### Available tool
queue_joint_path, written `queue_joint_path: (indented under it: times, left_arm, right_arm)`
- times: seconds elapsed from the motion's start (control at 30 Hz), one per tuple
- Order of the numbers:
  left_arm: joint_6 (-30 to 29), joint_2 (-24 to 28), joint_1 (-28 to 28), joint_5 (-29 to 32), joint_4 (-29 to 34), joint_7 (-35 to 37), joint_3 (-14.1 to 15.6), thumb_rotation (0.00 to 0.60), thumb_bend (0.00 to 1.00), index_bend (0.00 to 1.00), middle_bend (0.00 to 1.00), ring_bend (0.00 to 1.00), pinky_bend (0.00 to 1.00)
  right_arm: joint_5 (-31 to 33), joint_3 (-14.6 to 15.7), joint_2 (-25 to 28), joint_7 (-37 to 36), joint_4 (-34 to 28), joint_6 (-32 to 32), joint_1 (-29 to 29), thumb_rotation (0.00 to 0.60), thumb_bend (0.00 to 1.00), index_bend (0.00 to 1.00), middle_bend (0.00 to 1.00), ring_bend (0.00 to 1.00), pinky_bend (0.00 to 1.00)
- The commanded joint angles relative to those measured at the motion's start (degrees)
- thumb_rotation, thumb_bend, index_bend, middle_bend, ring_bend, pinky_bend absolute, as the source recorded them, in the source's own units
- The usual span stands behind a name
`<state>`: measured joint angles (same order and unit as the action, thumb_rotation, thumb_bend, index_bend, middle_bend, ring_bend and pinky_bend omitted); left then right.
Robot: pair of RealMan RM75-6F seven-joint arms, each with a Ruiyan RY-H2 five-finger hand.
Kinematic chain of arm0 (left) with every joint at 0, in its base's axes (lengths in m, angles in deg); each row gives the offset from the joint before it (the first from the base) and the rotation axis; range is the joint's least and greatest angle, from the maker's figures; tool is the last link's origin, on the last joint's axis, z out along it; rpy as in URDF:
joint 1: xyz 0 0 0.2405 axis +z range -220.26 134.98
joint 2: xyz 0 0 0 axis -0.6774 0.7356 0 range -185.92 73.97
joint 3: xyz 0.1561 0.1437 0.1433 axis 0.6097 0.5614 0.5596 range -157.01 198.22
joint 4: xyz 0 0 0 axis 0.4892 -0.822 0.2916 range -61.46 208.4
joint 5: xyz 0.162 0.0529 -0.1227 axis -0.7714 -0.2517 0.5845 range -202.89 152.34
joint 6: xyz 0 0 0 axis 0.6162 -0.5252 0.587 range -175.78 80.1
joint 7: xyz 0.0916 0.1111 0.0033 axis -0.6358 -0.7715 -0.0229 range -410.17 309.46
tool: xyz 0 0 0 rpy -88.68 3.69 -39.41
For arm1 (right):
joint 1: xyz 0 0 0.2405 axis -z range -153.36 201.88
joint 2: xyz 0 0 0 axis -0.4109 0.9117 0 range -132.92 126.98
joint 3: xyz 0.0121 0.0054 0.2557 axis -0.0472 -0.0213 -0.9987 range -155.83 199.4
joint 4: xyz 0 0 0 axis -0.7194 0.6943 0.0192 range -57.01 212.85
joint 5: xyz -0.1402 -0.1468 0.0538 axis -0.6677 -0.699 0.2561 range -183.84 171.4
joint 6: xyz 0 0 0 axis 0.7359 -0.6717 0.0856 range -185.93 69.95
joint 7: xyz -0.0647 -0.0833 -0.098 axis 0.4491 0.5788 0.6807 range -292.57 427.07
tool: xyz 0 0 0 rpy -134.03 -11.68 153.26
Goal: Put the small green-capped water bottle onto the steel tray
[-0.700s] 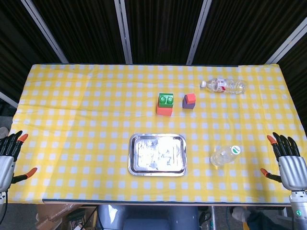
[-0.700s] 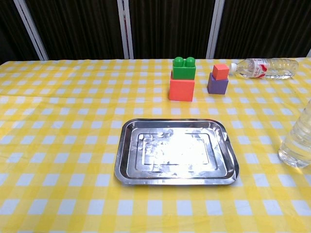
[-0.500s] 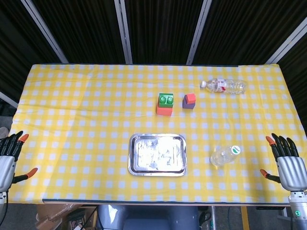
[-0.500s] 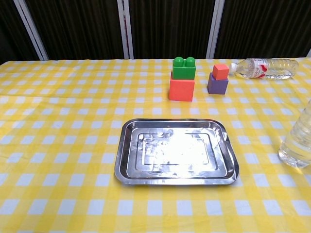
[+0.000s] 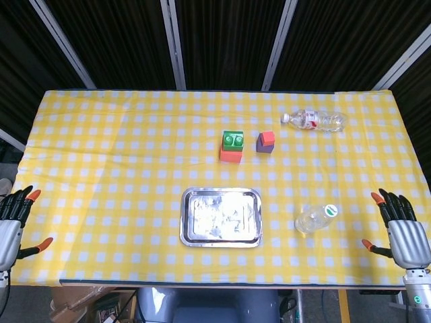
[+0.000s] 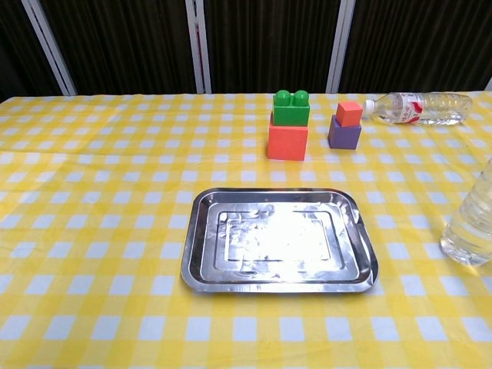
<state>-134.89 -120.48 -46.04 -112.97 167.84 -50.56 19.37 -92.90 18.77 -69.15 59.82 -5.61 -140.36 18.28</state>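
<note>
Head view shows the small green-capped water bottle point(image 5: 315, 218) standing upright on the yellow checked tablecloth point(image 5: 121, 155), long axis vertical and cap up, just right of the steel tray point(image 5: 221, 217) and apart from it (in the chest view only its clear body point(image 6: 470, 227) shows at the right edge, the cap cut off). Nothing lies between bottle and tray. Farther back, a green block on an orange block point(image 5: 231, 147) and a red cube on a purple cube point(image 5: 266, 142) stand side by side beyond the tray, and a larger bottle with a red label point(image 5: 314, 120) lies on its side at the far right, white cap pointing left. The right hand point(image 5: 403, 232) hovers at the near right corner, fingers spread and holding nothing; it has slipped slightly nearer and to the left since the earlier frames. The left hand point(image 5: 9, 225), likewise spread and empty at the near left edge, has barely moved.
</note>
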Motion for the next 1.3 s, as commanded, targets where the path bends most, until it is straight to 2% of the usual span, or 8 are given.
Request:
queue_joint_path:
  times: [0.03, 0.27, 0.4, 0.8, 1.3]
  left_arm:
    - [-0.8, 0.2, 0.3, -0.7, 0.4, -0.1, 0.2, 0.6, 0.14, 0.03, 0.0, 0.0, 0.0]
    - [0.0, 0.3, 0.3, 0.4, 0.3, -0.5, 0.1, 0.6, 0.14, 0.03, 0.0, 0.0, 0.0]
    - [-0.5, -0.5, 0.4, 1.2, -0.3, -3.7, -0.5, 0.6, 0.14, 0.03, 0.0, 0.0, 0.0]
    - [-0.7, -0.6, 0.5, 0.8, 0.4, -4.6, -0.2, 0.6, 0.14, 0.03, 0.0, 0.0, 0.0]
    - [0.0, -0.9, 0.3, 0.9, 0.3, -5.5, -0.1, 0.6, 0.14, 0.03, 0.0, 0.0, 0.0]
  right_arm:
    - [-0.1, -0.2, -0.2, -3.9, -1.1, 1.7, -1.1, 0.6, 0.11, 0.15, 0.05, 0.0, 0.0]
    - [2.5, -0.2, 0.1, -15.5, -1.4, 12.2, -5.4, 0.6, 0.11, 0.16, 0.06, 0.0, 0.0]
    - [4.1, -0.8, -1.0, -14.1, -0.5, 15.1, -7.1, 0.6, 0.11, 0.16, 0.07, 0.0, 0.0]
    - [9.1, -1.5, -3.3, -12.5, -2.5, 23.0, -10.5, 0.6, 0.11, 0.16, 0.09, 0.0, 0.0]
    - [10.5, -1.9, -5.4, -10.1, -5.6, 26.0, -13.1, 0.6, 0.11, 0.17, 0.12, 0.0, 0.0]
